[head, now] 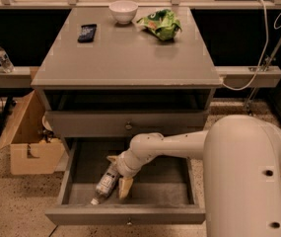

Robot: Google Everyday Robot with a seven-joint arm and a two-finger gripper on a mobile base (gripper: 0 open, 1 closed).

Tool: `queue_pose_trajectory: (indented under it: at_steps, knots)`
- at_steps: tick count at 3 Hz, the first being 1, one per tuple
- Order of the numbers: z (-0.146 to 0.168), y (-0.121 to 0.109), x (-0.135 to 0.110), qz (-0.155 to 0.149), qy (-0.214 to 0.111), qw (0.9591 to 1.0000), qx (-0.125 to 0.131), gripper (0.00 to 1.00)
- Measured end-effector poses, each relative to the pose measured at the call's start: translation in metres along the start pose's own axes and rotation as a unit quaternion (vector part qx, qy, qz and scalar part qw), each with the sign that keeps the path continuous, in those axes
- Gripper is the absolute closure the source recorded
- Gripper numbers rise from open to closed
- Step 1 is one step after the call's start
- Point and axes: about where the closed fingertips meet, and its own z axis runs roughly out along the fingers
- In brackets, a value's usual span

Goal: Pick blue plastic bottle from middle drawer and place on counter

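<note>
Down in the lower centre of the frame, the tool (119, 175) sits inside the open middle drawer (164, 184), right against the blue plastic bottle (104, 183); whether it grips cannot be told. The clear, pale-labelled bottle lies on its side, with its white cap toward the drawer front.

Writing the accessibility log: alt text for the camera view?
A white robot arm reaches into the open middle drawer, its hand down at the blue plastic bottle lying on the drawer floor. On the counter above sit a white bowl, a small dark flat object and a green bag.
</note>
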Motion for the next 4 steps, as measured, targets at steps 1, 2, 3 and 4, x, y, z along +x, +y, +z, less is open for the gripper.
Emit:
queue_pose_trajectory:
  at_steps: [1,2,3,4]
  knots:
    - [0.008,0.006,-0.003,0.003,0.000,0.9999,-0.009,0.00]
    - [0.017,0.011,-0.006,0.005,-0.003,0.9997,-0.022,0.00]
    - [0.029,0.015,-0.011,0.000,-0.007,0.9991,-0.042,0.01]
    - [0.036,0.016,-0.014,-0.002,-0.011,0.9985,-0.054,0.08]
